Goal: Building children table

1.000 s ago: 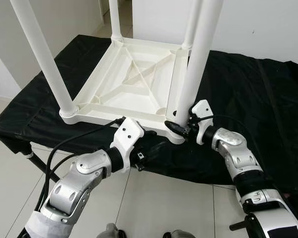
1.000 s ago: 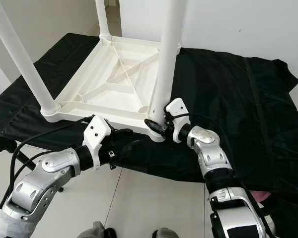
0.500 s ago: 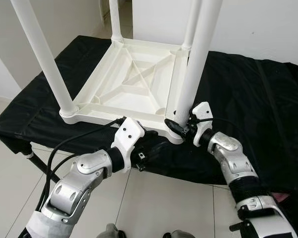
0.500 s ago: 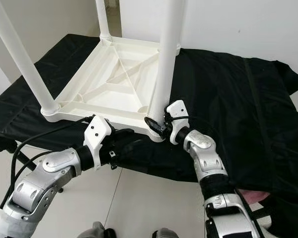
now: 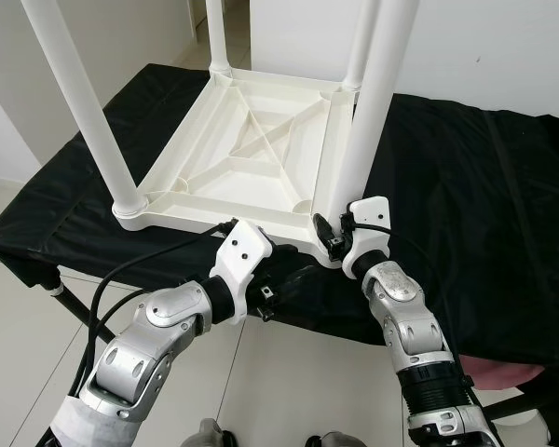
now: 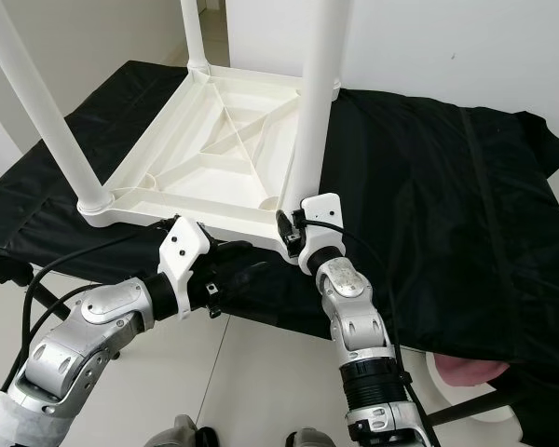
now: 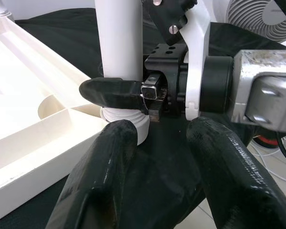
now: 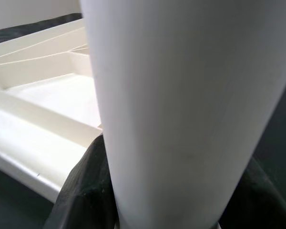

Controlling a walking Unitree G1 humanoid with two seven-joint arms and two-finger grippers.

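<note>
The white children's table (image 5: 252, 158) lies upside down on the black cloth (image 5: 466, 186), its legs pointing up. My right gripper (image 5: 331, 237) is shut on the base of the near-right leg (image 5: 368, 112), just above its socket; in the left wrist view one of its black fingers (image 7: 114, 93) crosses the leg (image 7: 119, 38). In the right wrist view the leg (image 8: 181, 105) is pressed close, with black fingers on both sides. My left gripper (image 5: 293, 275) is open at the cloth's front edge, just below the table's near rim, with its fingers (image 7: 100, 181) pointing at that leg's base.
The near-left leg (image 5: 84, 102) and two far legs stand up around the work area. A black cable (image 5: 140, 265) runs from my left wrist. Tiled floor (image 5: 19, 326) lies below the cloth's front edge. A pink object (image 5: 508, 372) lies at lower right, and a fan (image 7: 257, 14) stands behind.
My right forearm has swung in from the right to the front of the leg, with the gripper turning around the leg's base. The left arm has barely moved.
</note>
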